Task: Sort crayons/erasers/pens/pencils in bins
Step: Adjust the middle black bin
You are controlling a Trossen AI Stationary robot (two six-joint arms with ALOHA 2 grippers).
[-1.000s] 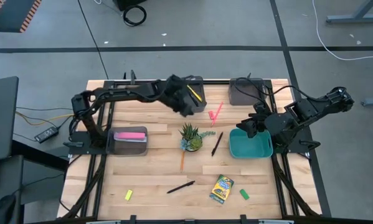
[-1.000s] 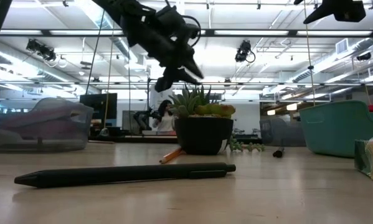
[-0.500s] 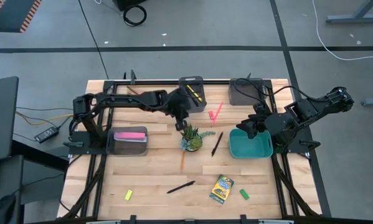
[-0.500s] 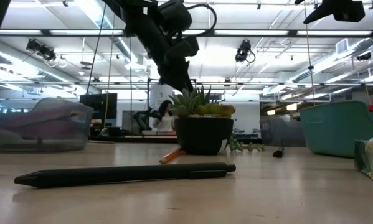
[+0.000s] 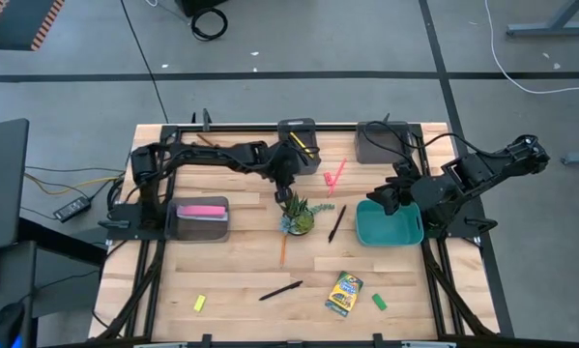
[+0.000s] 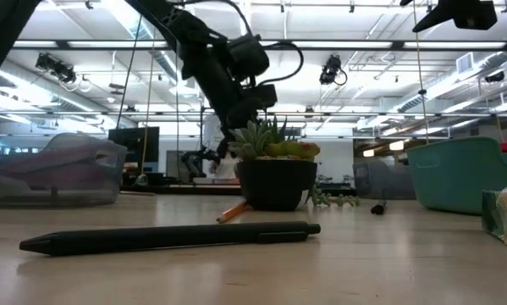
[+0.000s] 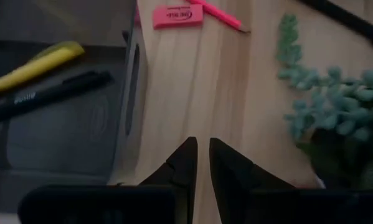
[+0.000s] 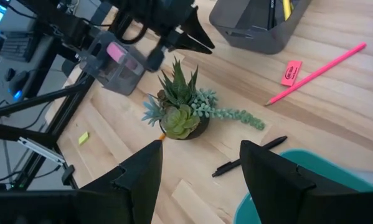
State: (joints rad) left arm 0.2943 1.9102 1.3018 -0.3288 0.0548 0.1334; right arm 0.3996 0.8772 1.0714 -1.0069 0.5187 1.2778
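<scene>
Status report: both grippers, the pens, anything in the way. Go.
Left gripper nearly shut, empty, between dark bin and plant. Right gripper open, over teal bin. Yellow pen binned; two black pens loose.

Potted plant (image 5: pixel 296 214) mid-table, pencils and a pen around

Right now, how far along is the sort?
Done: yellow pen and a black pen lie in the dark bin; a pink bar sits in the left grey bin.

In hand: nothing; the left gripper, jaws nearly shut, hangs empty by the plant. The right gripper waits open over the teal bin.

Left: pink pencil, red-pink eraser, two black pens, orange pencil, crayon box, yellow and green erasers.
</scene>
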